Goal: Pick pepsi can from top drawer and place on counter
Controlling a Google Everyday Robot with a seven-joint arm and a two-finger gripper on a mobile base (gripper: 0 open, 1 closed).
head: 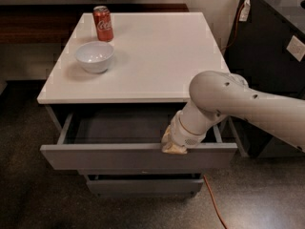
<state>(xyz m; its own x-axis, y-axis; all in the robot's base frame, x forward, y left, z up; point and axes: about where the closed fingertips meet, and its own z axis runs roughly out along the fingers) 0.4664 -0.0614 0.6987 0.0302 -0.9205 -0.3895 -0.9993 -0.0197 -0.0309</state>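
The top drawer (138,156) of the grey cabinet stands pulled open, and its dark inside shows. The pepsi can is hidden; none shows in the visible part of the drawer. My gripper (174,144) reaches down to the right part of the drawer, its fingers in front of the drawer front, and my white arm and wrist cover it. The white counter (157,51) lies above the drawer.
A red Coca-Cola can (102,24) stands at the counter's far left corner. A white bowl (95,56) sits in front of it. Two narrower drawers (143,184) sit below. A dark cabinet (276,46) stands to the right. An orange cable (214,204) lies on the floor.
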